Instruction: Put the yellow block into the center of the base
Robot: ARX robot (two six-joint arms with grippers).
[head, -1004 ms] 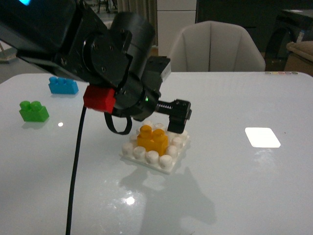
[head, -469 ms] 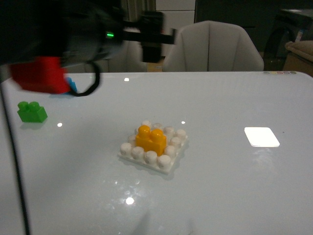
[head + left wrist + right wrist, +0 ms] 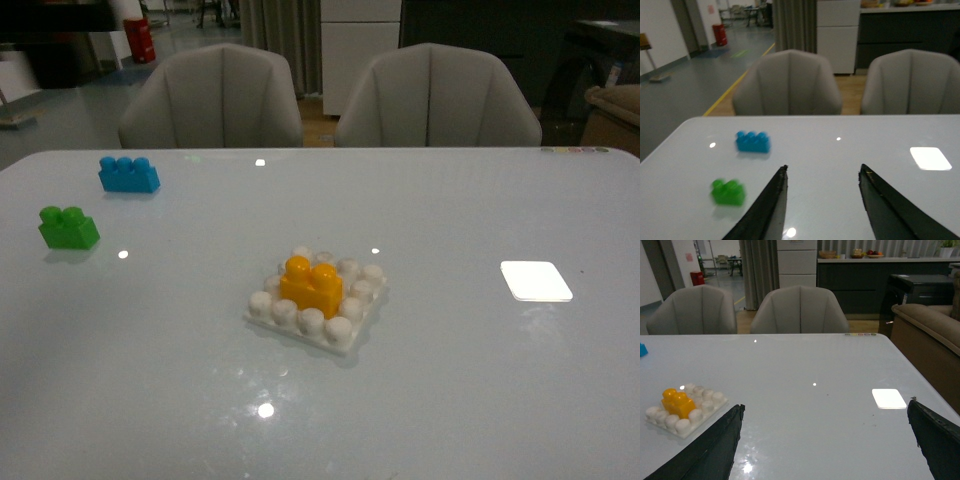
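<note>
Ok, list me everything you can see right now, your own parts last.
yellow block: one, yellow-orange, seated on the middle studs of the base
base: one, white, mid-table
green brick: one, green, far left of the table
blue brick: one, blue, behind the green brick
patch of light: one, white, right of the base
table: one, glossy white
chairs: two, grey, behind the table
left gripper: open, empty
right gripper: open, empty

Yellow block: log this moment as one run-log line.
yellow block: seated on base center | left tool: open, empty | right tool: open, empty | green brick, blue brick: on table, untouched
</note>
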